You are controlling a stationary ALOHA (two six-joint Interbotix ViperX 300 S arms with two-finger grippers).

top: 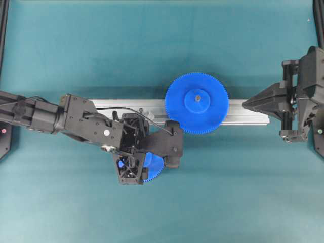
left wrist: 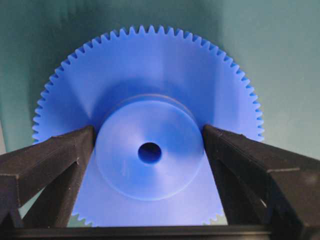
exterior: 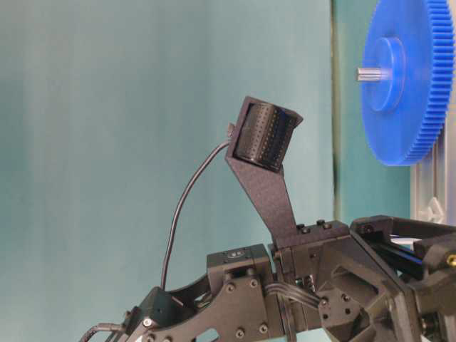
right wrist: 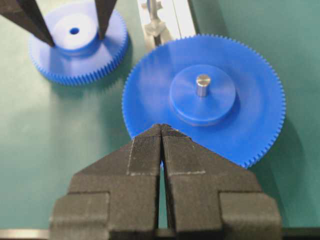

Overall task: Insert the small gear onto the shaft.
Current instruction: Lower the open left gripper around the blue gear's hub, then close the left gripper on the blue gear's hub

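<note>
The step in hand looked like the grasp of the small gear (left wrist: pixel 150 145), which lay flat on the teal table (top: pixel 61 202) just in front of the aluminium rail (top: pixel 116 105) and left of its middle. The left gripper (left wrist: pixel 149 136) hung over it with its jaws spread wide, one fingertip (left wrist: pixel 82 137) at each side of the raised hub, seemingly touching or nearly so but not pinching; nothing was held. The next move, by my reading, called for closing squarely on the hub, lifting the gear level, and lining its centre hole up with the shaft (right wrist: pixel 151 11), a thin grey pin on a shiny bracket on the rail, just left of the larger gear (top: pixel 197 103), which already sat on its own pin. At the right end of the rail the right gripper (right wrist: pixel 161 131) was pressed shut on nothing. In the overhead view the left arm hid most of the small gear and all but a glimpse of the bracket; in the right wrist view the shaft was cut by the top edge and blurred; the table-level view showed neither.
</note>
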